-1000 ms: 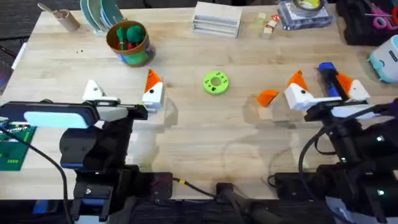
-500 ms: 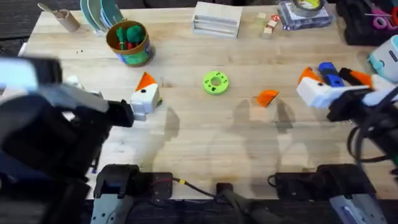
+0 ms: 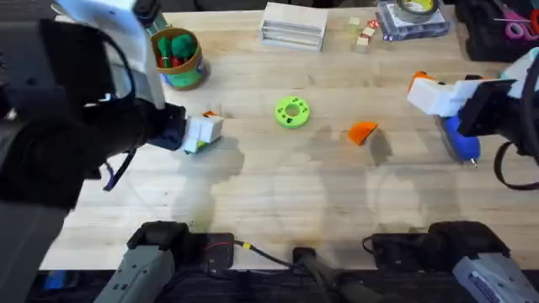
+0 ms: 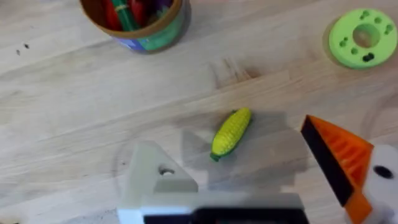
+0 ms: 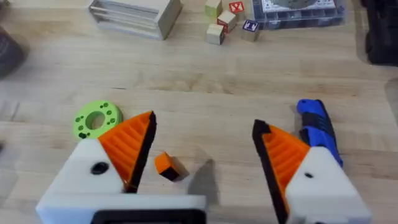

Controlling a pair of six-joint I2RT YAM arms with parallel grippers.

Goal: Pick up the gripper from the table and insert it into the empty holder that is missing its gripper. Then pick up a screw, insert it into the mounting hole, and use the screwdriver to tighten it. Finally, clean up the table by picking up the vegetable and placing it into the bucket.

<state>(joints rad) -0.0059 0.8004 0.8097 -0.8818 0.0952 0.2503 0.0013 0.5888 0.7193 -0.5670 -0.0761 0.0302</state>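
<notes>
Hovering w/ nothing held, the right gripper point(image 5: 202, 165) has its fingers spread wide, straddling the gripper point(image 5: 170, 166), which lies on the table point(image 3: 278, 181) just ahead, between the pads, prob. lined up for a pick. Screwdriver point(image 5: 318, 134) lies beside its right finger. Left gripper point(image 4: 249, 186) is open too, one mount bare, vegetable point(image 4: 231, 132) just ahead of it. Vs a sec ago, both arms have lifted and swung outward.

Orange gripper point(image 3: 362, 132) loose mid-table; blue screwdriver point(image 3: 459, 139) flat; yellow vegetable point(image 4: 231, 132) near bucket point(image 3: 175, 57).
</notes>
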